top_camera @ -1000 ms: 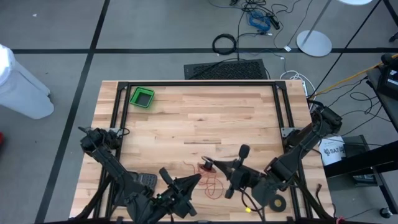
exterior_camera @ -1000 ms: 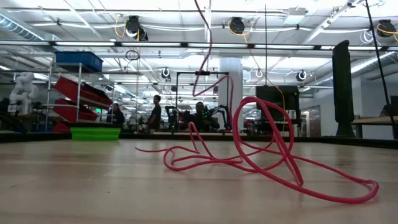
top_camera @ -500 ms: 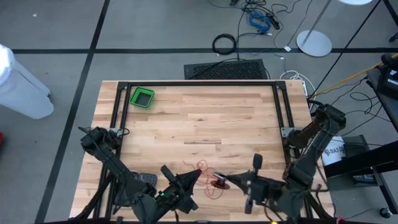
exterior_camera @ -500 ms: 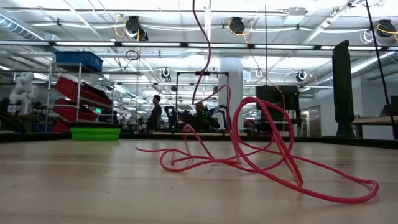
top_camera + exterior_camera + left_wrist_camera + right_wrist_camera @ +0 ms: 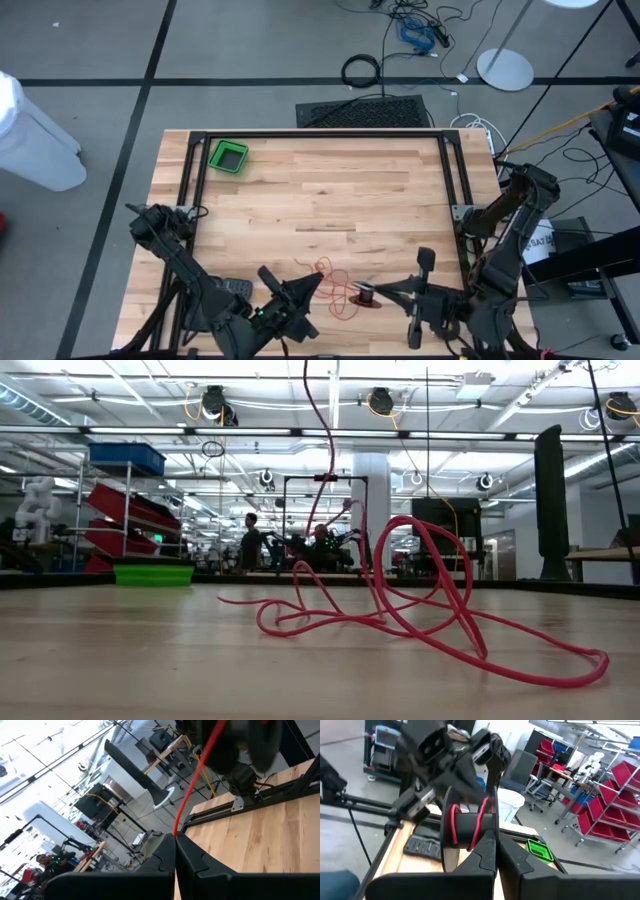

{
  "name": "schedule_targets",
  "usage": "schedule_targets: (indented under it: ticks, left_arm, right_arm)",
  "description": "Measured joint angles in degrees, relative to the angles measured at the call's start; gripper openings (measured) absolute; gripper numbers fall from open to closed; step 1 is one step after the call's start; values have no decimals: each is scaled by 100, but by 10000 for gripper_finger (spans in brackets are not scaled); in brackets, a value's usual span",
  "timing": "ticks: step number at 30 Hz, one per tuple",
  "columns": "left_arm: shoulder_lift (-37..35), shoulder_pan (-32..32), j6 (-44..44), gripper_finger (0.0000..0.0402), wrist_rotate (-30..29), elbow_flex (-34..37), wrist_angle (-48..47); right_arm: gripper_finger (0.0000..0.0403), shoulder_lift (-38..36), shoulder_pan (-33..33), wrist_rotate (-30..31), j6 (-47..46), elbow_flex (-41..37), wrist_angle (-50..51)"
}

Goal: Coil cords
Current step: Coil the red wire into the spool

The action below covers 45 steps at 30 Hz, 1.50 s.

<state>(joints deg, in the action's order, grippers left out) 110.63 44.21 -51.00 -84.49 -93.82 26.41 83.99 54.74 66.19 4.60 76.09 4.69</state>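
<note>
A red cord point(image 5: 400, 610) lies in loose loops on the wooden table near its front edge point(image 5: 335, 290), and one strand point(image 5: 308, 420) rises from the loops. My left gripper point(image 5: 316, 284) is shut on that cord above the table. My right gripper point(image 5: 374, 293), just to its right, is shut on a black spool point(image 5: 470, 827) with a few red turns around its hub. In the left wrist view the cord point(image 5: 200, 775) runs straight from my fingers up to the spool point(image 5: 240, 745). My left gripper pinches the red cord point(image 5: 176, 831) between its two fingertips, which lie level and across it. From there the cord runs taut to the spool; the rest lies slack on the table. My right gripper holds the spool at the flange nearer its fingers point(image 5: 493, 820), coming in level from the table's right. Its own fingertips hide the exact spot. The spool is lifted clear of the table, its hub point(image 5: 467, 827) lying level.
A green bin point(image 5: 228, 157) stands at the table's far left corner. A dark flat pad point(image 5: 235, 290) lies by the left arm's base. Black frame rails point(image 5: 320, 133) run along the far and side edges. People and shelves show in the room beyond.
My right gripper has carried the spool toward the table's right and near edges and a little up, away from my left gripper. The rising strand has shifted with it, while the loops on the table have stayed put.
</note>
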Motion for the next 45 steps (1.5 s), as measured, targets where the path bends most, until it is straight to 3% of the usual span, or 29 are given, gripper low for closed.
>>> schedule_targets:
  ticks: [10, 24, 34, 41, 45]
  left_arm:
    - [0, 2, 833, 1, 41, 7, -642]
    - [0, -429, 2824, 1, 1481, 7, -2068]
    - [0, -763, 3434, 1, 1966, 57, -2354]
    - [0, -787, 3575, 1, 2002, 57, -2347]
    - [0, -795, 3682, 1, 2002, 57, -2347]
  right_arm:
    - [0, 0, -113, -7, 594, -1, -608]
    - [0, 1, -299, -49, 484, -1, -712]
    - [0, 194, -760, 0, 74, -1, -710]
    - [0, 454, -1055, 842, -148, -2, -698]
    - [0, 545, -1155, 918, -219, -2, -706]
